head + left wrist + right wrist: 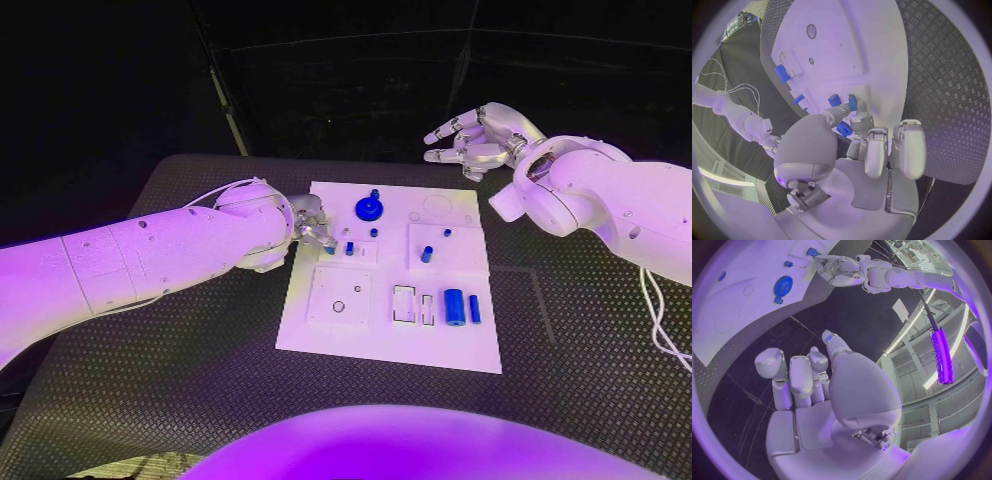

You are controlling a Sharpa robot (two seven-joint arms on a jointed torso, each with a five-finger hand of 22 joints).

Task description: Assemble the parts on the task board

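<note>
The white task board lies in the middle of the table. My left hand hovers over the board's left edge, and in the left wrist view the hand has its thumb and a finger at one of two small blue parts standing in the board. A blue gear sits near the far edge, and a blue cylinder lies in a slot toward the near right. My right hand is raised beyond the board's far right corner, fingers apart and holding nothing.
The black textured table surrounds the board. Other small blue pegs stand on its right half, and a thin blue pin lies beside the cylinder. A white cable hangs from my right arm.
</note>
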